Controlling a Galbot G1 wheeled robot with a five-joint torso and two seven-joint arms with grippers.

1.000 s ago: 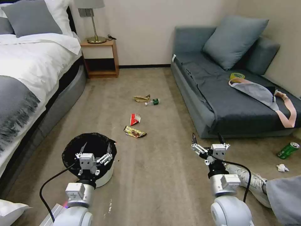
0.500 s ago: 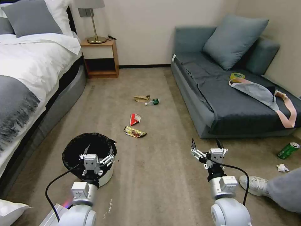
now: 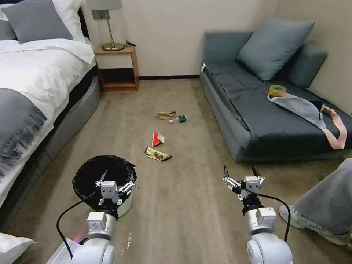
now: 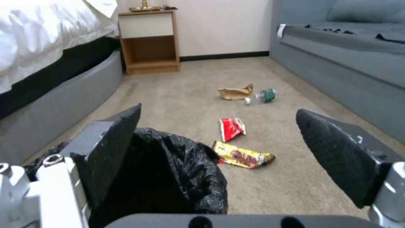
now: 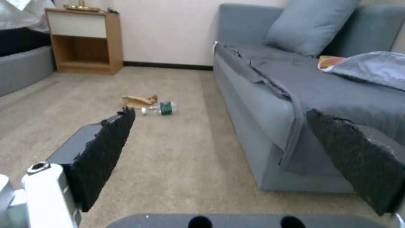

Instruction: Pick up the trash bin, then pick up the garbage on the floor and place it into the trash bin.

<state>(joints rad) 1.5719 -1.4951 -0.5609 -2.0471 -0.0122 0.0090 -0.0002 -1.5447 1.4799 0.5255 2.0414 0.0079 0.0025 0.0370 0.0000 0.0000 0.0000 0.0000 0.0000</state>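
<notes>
Our left gripper (image 3: 116, 177), wide open and holding nothing, sits right over the trash bin (image 3: 125, 204) at lower left, way closer than the right gripper (image 3: 240, 171), also open.

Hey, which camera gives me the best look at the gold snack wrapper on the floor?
The left wrist view: the gold snack wrapper lies close and large, just beyond the trash bin, its print visible. The head view shows it small, from above, near the red packet. The right wrist view looks toward the sofa instead.
</notes>
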